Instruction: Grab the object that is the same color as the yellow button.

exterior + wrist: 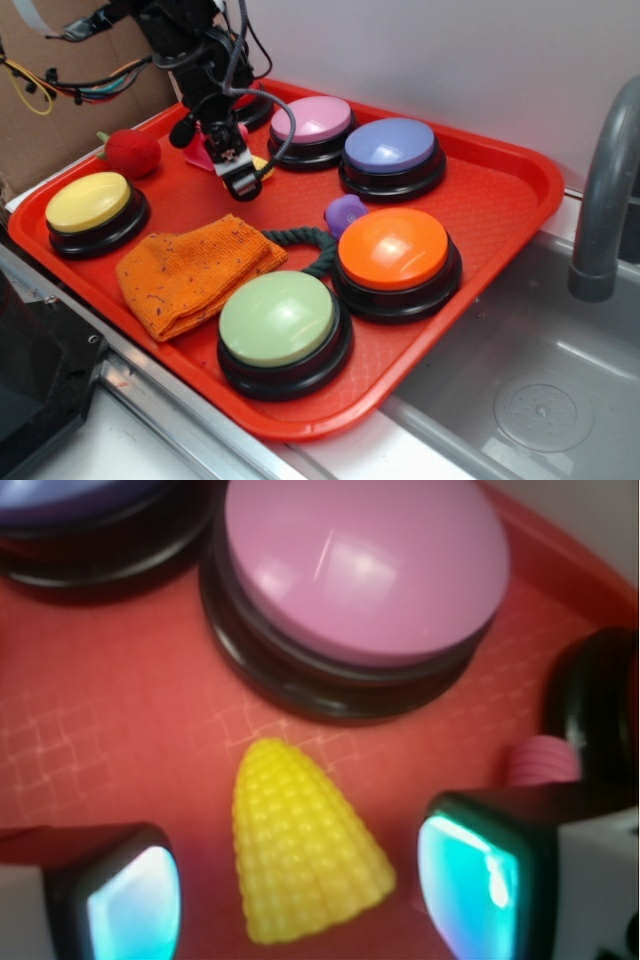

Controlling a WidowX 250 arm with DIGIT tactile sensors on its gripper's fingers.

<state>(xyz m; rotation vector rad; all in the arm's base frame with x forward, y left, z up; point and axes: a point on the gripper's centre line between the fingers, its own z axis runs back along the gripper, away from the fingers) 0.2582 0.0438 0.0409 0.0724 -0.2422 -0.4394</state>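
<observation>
Gripper [300,880] is spread wide, one finger [120,900] on each side of the toy corn cob [305,845], neither pad touching it. The corn lies flat on the red tray [120,730] between the pads, pointed tip away from the fingers toward the pink button [365,565], wide end nearest the wrist camera. Bare tray shows on both sides of the corn.

Beyond the fingertips: the pink button just past the corn tip, and the edge of the purple button [70,500] off to the far side of one finger. Beside the other finger there is a pink ridged toy [540,760] and a black base behind it, partly cut off.

In the exterior view the gripper [240,180] hangs low over the tray's back area, with a sliver of the corn [262,165] just visible behind it. The yellow button [88,201] is well apart from the fingers, at the tray's near-left corner.

The tray surface is textured red plastic with a raised rim. It also carries an orange knitted cloth [195,270], a green button [278,318], an orange button [393,249], a dark rope [310,245], a small purple piece [345,213] and a red plush [132,152] at the edge.

The tray overhangs a steel sink [530,380]. A grey faucet [605,200] stands at the right, a plain white wall lies behind, and cardboard [60,110] stands back left.
</observation>
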